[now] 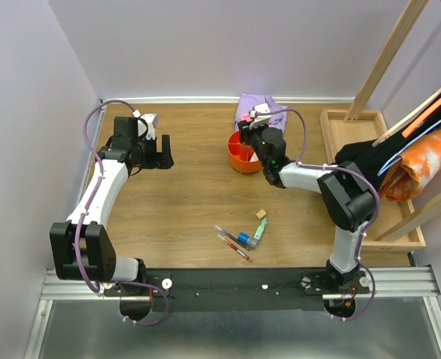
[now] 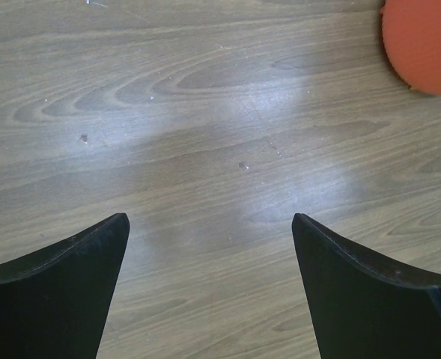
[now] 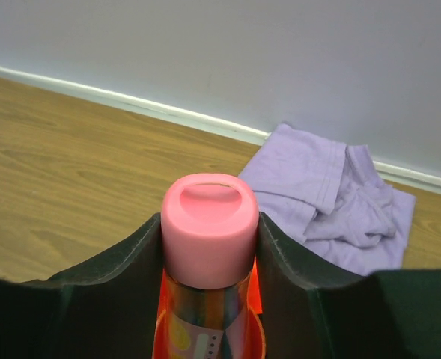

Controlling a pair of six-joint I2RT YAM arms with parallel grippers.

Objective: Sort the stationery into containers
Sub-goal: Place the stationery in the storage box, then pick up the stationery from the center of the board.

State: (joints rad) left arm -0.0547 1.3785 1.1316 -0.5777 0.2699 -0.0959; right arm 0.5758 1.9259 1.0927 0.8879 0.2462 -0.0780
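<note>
Right wrist view puts the pink-capped tube [image 3: 209, 238] dead centre, standing upright, its rounded pink cap on top and a clear body with an orange and multicoloured label below. The right gripper [image 3: 209, 243] is opening around it, one black finger [image 3: 130, 263] on each side just under the cap. Orange from the orange cup [image 3: 256, 299] shows right behind and below the tube, so the tube sits over or partly inside the cup; which compartment cannot be told. From the top external view the cup [image 1: 237, 158] is round with inner dividers, standing at the far middle of the table [image 1: 190, 202]. The right gripper [image 1: 251, 136] covers its far-right side, so its contents cannot be made out. The lilac cloth [image 1: 261, 106] lies crumpled just beyond it, against the back wall. More stationery lies near the front edge, well apart from the cup: thin pens [image 1: 231, 242], a small blue piece [image 1: 244, 239], a mint highlighter [image 1: 260, 232] and a tan eraser [image 1: 261, 213]. The left gripper [image 1: 164, 153] hangs over bare wood to the cup's left with its jaws spread wide, holding nothing. A wooden tray [image 1: 338, 127] sits along the right edge.
</note>
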